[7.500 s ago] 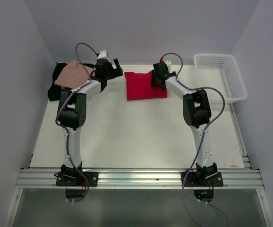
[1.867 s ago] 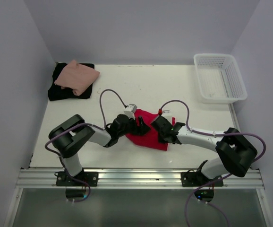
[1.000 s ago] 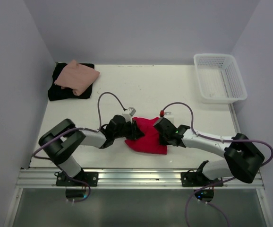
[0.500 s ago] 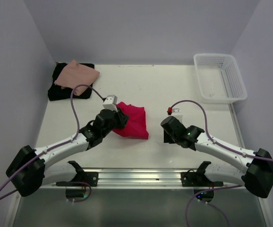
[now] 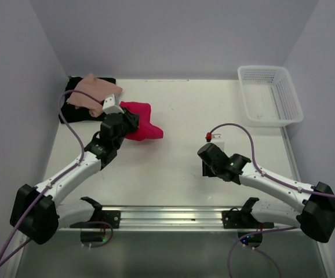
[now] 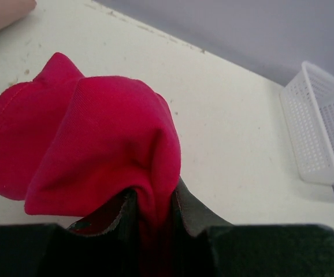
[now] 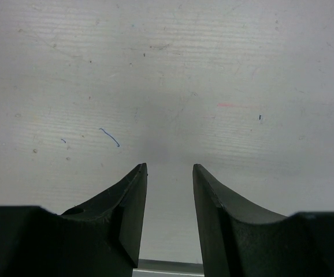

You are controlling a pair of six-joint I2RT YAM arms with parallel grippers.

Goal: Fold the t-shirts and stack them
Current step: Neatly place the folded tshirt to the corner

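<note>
White tabletop (image 5: 179,174) stretches between plain grey walls. Nearest, the right gripper (image 7: 167,193) hovers low over bare table with its jaws parted around nothing, which only its wrist camera makes plain. Farther back, the left gripper (image 6: 153,210) is clamped on a bunched fold of the red shirt (image 6: 97,133). From above, the bundle seems to sit just beside the pink shirt (image 5: 95,92), which lies on the black shirt (image 5: 75,110) in the far left corner. A white basket (image 5: 270,95) stands at the far right.
</note>
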